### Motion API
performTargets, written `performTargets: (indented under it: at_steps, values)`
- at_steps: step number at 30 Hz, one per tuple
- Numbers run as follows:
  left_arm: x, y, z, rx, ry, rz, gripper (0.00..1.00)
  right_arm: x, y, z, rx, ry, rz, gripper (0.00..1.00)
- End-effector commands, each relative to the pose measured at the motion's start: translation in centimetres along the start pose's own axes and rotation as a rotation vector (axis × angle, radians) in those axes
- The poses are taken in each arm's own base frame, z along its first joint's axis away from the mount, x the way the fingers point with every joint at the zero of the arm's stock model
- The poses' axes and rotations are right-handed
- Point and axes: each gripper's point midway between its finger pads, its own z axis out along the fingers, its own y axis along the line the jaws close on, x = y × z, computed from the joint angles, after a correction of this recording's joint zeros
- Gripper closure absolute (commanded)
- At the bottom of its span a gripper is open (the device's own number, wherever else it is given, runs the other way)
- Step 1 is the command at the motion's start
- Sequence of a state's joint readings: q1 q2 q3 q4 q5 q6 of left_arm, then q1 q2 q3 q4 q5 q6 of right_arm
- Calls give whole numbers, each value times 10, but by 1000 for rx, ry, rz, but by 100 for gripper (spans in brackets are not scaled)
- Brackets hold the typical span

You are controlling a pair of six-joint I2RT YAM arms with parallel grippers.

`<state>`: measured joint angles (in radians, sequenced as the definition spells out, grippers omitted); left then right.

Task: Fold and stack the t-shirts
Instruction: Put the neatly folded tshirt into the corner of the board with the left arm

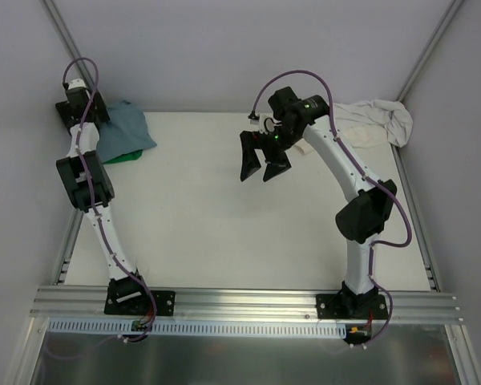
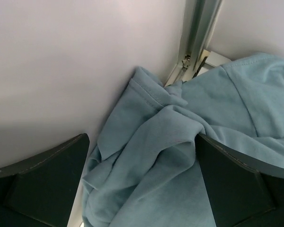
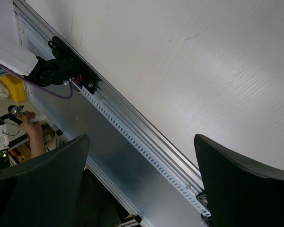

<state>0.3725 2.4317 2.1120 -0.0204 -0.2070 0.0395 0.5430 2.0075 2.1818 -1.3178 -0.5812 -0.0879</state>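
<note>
At the far left corner of the desk [image 1: 224, 224], the slate-blue t-shirt [image 1: 132, 127] lies in a crumpled heap, unfolded, pressed up against the left wall [image 1: 32, 160]. A strip of the green t-shirt [image 1: 122, 157] shows from under its near edge, the blue one lying on top of it. The cream t-shirt [image 1: 377, 122] sits well apart from both, bunched in the far right corner of the desk.

The left hand [image 2: 142, 142] hangs right over the blue heap with its two dark fingers [image 2: 42, 184] spread wide. In the left wrist view, wrinkled blue cloth with a stitched hem fills the gap between them, but neither finger pinches it. Whether the fingertips touch the cloth cannot be told. Behind the cloth stand the pale wall and an aluminium corner post [image 2: 199, 28].

The right hand [image 1: 263, 172] is above bare desk near the far middle, beside neither shirt, its fingers [image 3: 241, 184] just as wide apart and holding nothing. Its wrist camera looks across the white desk to the slotted aluminium rail [image 3: 132, 142] along the near edge and to the black base of the left arm [image 3: 61, 71] bolted on it
</note>
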Motion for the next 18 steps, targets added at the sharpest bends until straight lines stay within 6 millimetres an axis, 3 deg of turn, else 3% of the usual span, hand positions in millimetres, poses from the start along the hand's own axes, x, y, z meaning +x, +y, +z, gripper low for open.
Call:
performTargets:
  at_steps: [1,4,5,7,11,14,15,16,18]
  values:
    - [-5,46,6,-126,-31,-64,1,10,6,-5,-34,37,25,0]
    - [-14,29,-5,-70,-34,-101,1,7,9,-3,-52,39,33,0]
    - [-28,16,-14,-31,-57,-101,1,5,10,-1,-56,38,33,1]
    - [-38,-2,-24,19,-71,-102,1,-1,14,0,-67,24,22,1]
    - [-65,-56,-68,182,-83,-81,1,-9,20,2,-74,-15,-4,1]
    - [-84,-84,-105,261,-102,-93,1,-16,23,2,-68,-61,-28,0]
    - [-79,-94,-113,293,-90,-83,1,-24,24,2,-68,-97,-48,0]
    - [-96,-97,-133,315,-124,-84,1,-26,24,2,-64,-111,-42,1]
    - [-98,-115,-155,367,-119,-69,1,-37,28,-4,-60,-179,-73,1]
